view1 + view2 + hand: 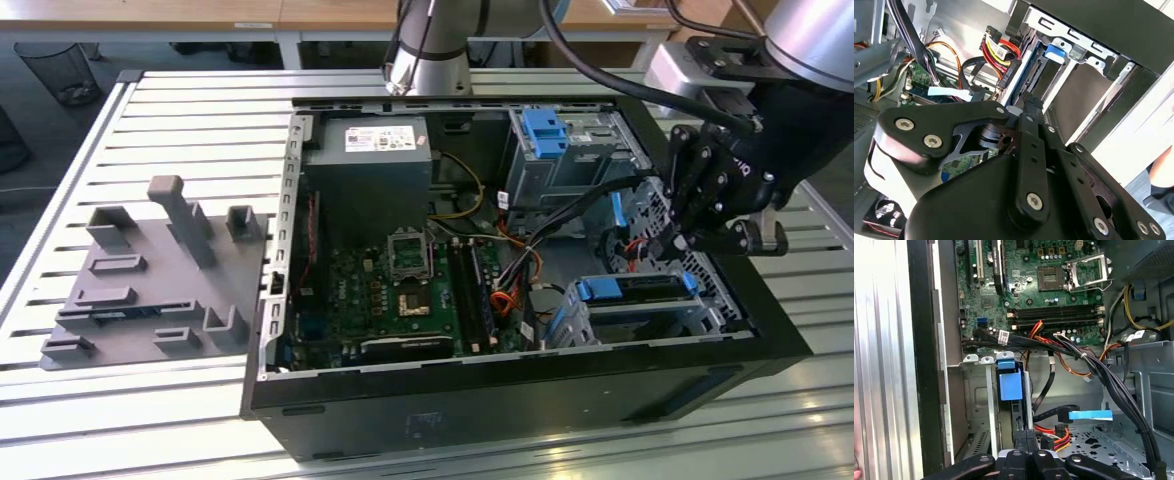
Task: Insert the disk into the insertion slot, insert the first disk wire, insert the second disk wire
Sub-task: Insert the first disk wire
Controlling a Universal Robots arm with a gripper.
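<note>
Exterior view overlooks the case [534, 400]; 2 wrist views peer inside.

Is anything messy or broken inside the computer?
Nothing looks broken. One black wire with a blue tab seems loose: its plug end lies beside the disk, apparently joined to nothing. The processor socket on the green board is bare too.

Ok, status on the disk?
Gripper shut, close to the disk. Disk down in the insertion slot. Black cable bundle close alongside.
</note>
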